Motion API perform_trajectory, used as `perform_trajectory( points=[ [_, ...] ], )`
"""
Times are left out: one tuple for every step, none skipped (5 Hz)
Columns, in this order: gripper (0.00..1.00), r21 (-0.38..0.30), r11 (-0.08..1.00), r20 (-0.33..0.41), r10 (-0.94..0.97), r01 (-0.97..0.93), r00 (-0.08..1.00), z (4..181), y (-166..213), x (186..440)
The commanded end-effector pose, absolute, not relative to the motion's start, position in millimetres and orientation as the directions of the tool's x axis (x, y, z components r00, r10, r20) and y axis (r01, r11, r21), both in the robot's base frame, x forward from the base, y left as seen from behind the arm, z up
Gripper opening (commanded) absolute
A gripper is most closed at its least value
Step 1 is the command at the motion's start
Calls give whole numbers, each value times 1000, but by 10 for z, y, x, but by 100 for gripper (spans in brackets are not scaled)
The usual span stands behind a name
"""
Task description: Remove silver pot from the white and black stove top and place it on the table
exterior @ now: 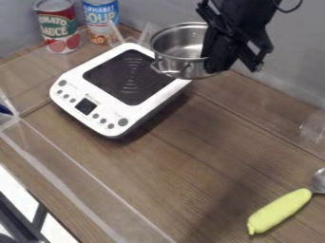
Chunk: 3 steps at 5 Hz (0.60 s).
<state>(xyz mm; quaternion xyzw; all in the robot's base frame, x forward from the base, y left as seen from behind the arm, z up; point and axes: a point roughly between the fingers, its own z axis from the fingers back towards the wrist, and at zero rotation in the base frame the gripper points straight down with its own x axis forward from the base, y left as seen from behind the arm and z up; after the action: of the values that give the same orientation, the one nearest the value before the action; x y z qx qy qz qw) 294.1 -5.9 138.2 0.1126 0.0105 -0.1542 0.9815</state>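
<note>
The silver pot (178,51) hangs in the air, lifted off the stove top (117,84) and hovering over its right edge. My black gripper (226,57) comes down from above and is shut on the pot's right rim, hiding that side of it. The stove top's black surface is bare, with its white button panel toward the front left. The brown wood-grain table (203,152) lies below and to the right of the pot.
Two labelled food cans (57,26) stand at the back left behind the stove. A yellow-green banana-like item (278,210) lies at the front right, with a silver object (318,180) at the right edge. Clear plastic barriers (76,180) border the table.
</note>
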Motion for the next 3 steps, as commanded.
perform_trajectory(
  points=[
    [0, 226, 928, 16, -308, 297, 951, 1567, 74, 2991],
    [0, 229, 936, 14, -278, 268, 960, 1566, -50, 2927],
    [0, 233, 945, 19, -242, 232, 970, 1518, -296, 2839]
  ],
)
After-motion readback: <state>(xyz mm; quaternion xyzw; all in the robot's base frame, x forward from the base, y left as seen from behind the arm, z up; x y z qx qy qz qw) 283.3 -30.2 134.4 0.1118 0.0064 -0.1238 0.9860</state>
